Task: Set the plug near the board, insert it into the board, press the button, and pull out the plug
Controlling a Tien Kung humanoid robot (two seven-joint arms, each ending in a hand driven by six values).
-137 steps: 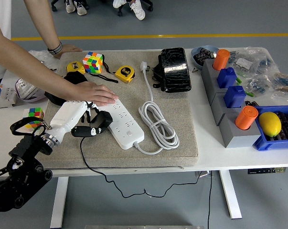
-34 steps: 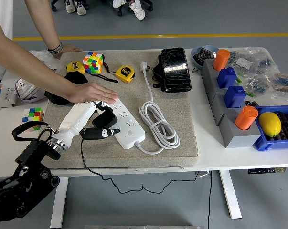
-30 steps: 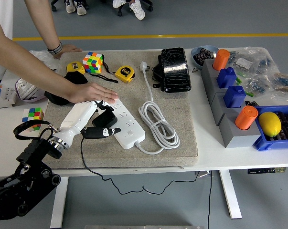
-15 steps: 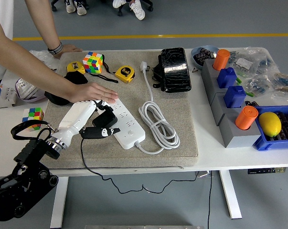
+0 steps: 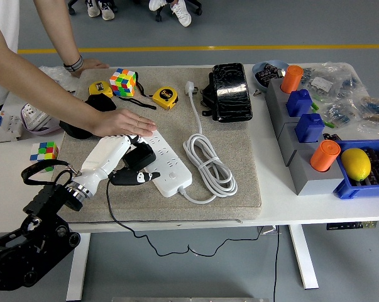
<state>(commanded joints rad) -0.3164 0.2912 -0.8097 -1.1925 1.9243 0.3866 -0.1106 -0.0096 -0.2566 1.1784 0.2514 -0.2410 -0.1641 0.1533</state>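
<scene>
Gripping the black plug (image 5: 139,158) with curled fingers, the left hand (image 5: 117,157) holds it on the board (image 5: 167,167), beside a person's flat hand (image 5: 125,122).

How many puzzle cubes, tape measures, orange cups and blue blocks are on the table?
Puzzle cubes: 2
Yellow tape measures: 2
Orange cups: 2
Blue blocks: 2
Total: 8
</scene>
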